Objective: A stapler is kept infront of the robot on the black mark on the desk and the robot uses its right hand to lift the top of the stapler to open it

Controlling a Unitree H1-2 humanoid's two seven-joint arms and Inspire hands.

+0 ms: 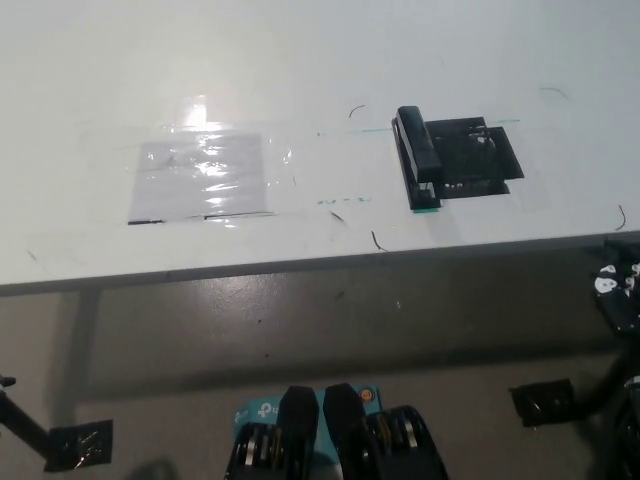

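Legible text: none. Stapler [417, 158]: no brand or marking readable. Black mark [478, 160] on the table [300, 60]: plain. Shiny clear sheet [200, 178]: no print discernible. Teal box [252, 414] at the bottom edge: pale logo (partly hidden, too small to read).

Only one view is given, taken from the robot's head and aimed steeply downward and forward. The desk [300, 60] is seen from above and slightly from its near side, so that its top fills the upper half of the picture and its near edge runs almost level across the middle. Below that edge the floor [300, 330] is shown. The desk is viewed from moderately near, with its far edge and both ends cut off by the frame. Since no second view is supplied, no part of the scene is shared between cameras.
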